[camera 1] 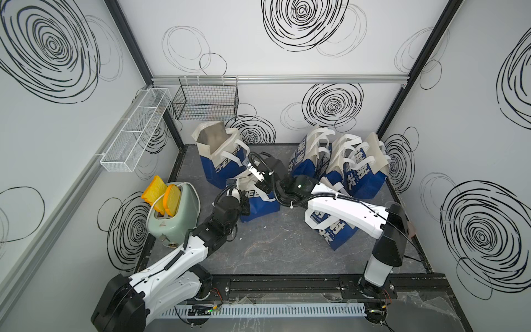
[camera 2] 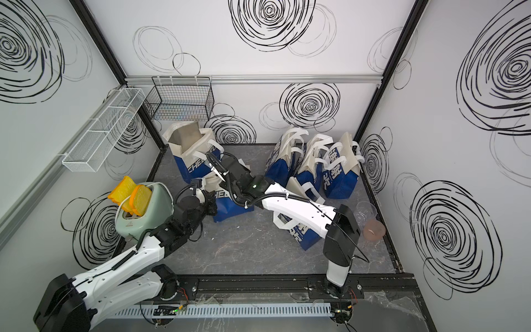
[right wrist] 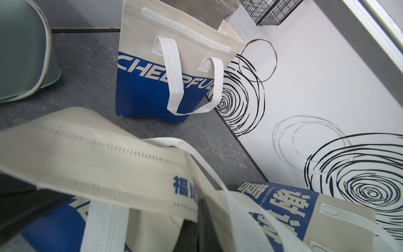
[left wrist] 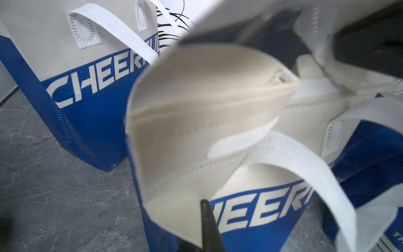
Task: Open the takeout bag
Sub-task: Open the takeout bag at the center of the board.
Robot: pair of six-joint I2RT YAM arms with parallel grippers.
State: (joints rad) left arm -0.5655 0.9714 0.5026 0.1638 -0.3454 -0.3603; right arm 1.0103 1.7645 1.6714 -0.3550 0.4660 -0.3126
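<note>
The left gripper (left wrist: 205,207) is pressed together on the cream top edge of the takeout bag (camera 1: 260,205). Only one dark finger (left wrist: 207,231) shows in its wrist view, tight against the fabric. The right gripper (right wrist: 197,222) is likewise closed, pinching the same bag's cream upper wall, with a white handle (right wrist: 104,227) draped just beside it.

In both top views the two arms reach in over this bag from opposite sides, the left one at its left end and the right one at its far top edge. The bag stands upright near the middle of the grey marbled table (camera 1: 273,250), blue below with pale lettering and cream above; its top bows into a curve by the left finger, and a white fastening strip (left wrist: 239,139) lies bare on the fabric.

Just beyond it, towards the far left, an open bag (camera 1: 218,155) stands with a silvery lining showing; a cluster of like bags (camera 1: 365,178) crowds the far right corner; another bag (camera 1: 336,232) lies flat under the right arm. A pale green toaster (camera 1: 175,212) holding yellow slices (camera 1: 162,195) sits at the left edge of the table. A black wire basket (camera 1: 205,99) hangs on the far wall and a white one (camera 1: 135,129) on the left wall. In a top view two cups (camera 2: 373,230) sit at the right edge — one pinkish, one clear.
</note>
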